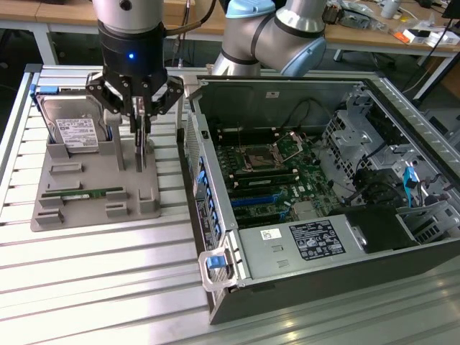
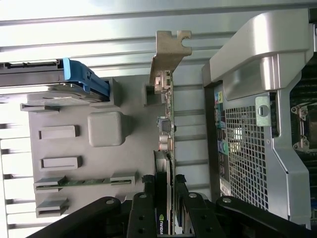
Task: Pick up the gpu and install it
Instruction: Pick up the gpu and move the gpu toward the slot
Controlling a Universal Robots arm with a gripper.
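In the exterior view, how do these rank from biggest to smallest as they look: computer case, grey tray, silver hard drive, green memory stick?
1. computer case
2. grey tray
3. hard drive
4. memory stick, a thin sliver

Slatted table: grey tray, computer case

— How's the light over there?
— Bright and even, coming from overhead. In the exterior view the ribbed table throws pale glare streaks, strongest toward that view's lower left. The gray tray casts only a short, soft shadow.
— And inside the computer case?
— Dimmer. The drive cage sinks into shadow.
— Your wrist camera?
— Harsher. The table beyond the tray burns out to white. My fingers, clamped on the gpu, read as near-black silhouettes, while its bracket glows tan. A glint sits on the case's mesh grille.
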